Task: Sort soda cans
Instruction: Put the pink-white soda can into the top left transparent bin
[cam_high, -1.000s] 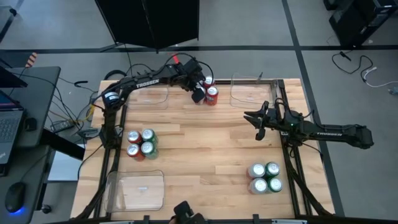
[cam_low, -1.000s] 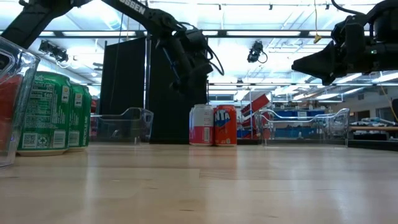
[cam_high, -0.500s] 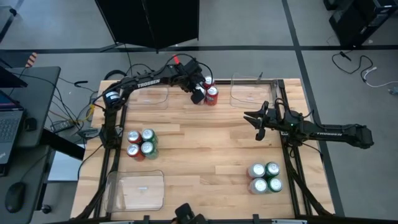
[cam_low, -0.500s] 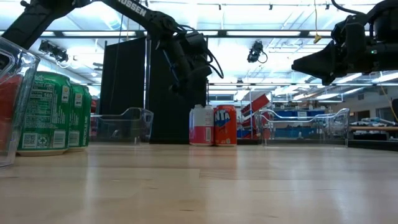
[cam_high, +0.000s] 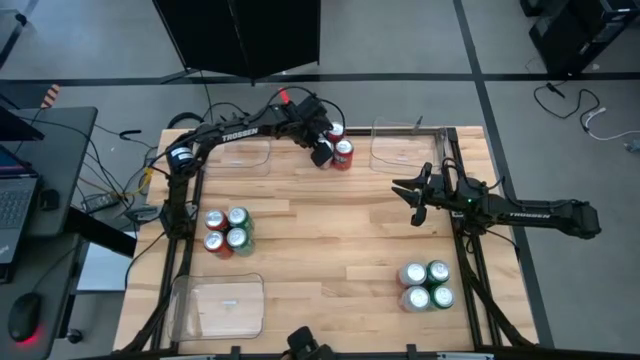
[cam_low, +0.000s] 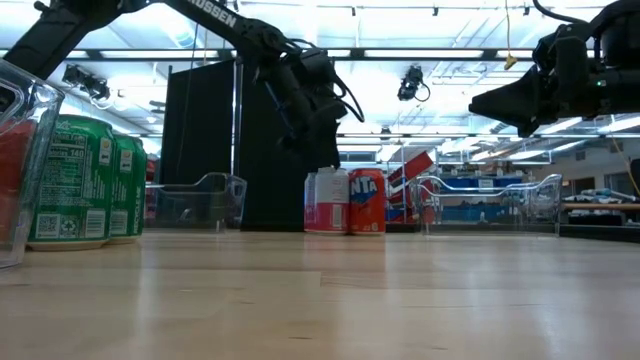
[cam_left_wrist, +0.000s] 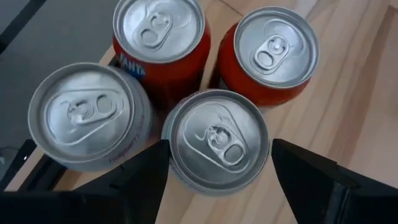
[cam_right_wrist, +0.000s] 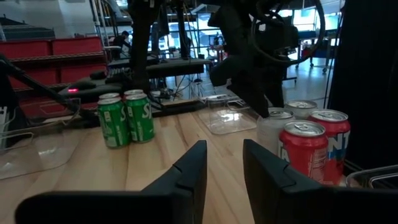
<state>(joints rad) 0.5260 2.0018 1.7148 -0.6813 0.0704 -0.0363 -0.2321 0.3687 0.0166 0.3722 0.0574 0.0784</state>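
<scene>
Fingers of the left gripper (cam_left_wrist: 217, 171) stand spread on either side of a silver-white can (cam_left_wrist: 216, 141) at the back edge of the table (cam_high: 330, 250), with no clear gap showing between either finger and the can wall. Compared with one second ago, the left gripper sits slightly lower and farther right in the low view, and the red can (cam_low: 367, 201) now stands a little farther right. The right gripper (cam_high: 412, 196) holds the same position above the table's right side, its fingers parted and empty. The silver-white can in the low view stands just below the left gripper. In the left wrist view the can cluster holds two red and two silver-white cans; a blue "FANTA" fragment reads on one red can (cam_left_wrist: 160, 46). "TROSSEN" is printed on both arms. Green cans (cam_low: 85, 180) show small unreadable print. Four cans (cam_high: 227, 232) stand at left, four more (cam_high: 426, 285) at right.
</scene>
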